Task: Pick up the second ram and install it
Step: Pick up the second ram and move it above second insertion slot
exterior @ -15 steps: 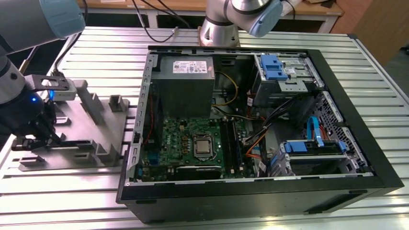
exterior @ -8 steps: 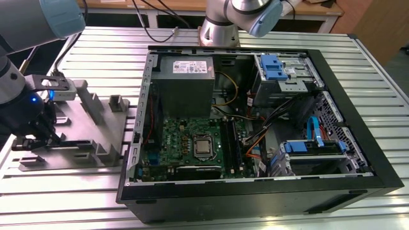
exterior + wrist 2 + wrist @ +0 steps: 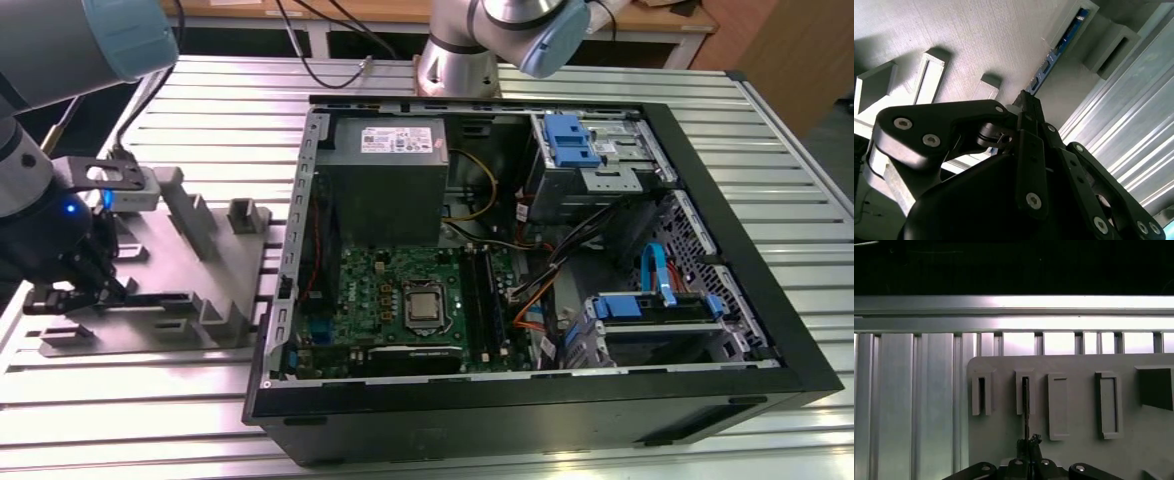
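End effector (image 3: 1026,102) is down on the gray fixture plate (image 3: 979,40), fingers drawn almost together and pinching the near end of the second ram (image 3: 1056,50). The blue stick stands on edge along the plate, its long axis running straight out from the fingertips and in line with them. Its far end sits in the plate's raised slot holder. By my read it's gripped, not yet lifted.

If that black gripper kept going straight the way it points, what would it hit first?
Most likely the second ram, standing on edge in a slot of the gray fixture plate, right in front of the gripper; whether they already touch is unclear.
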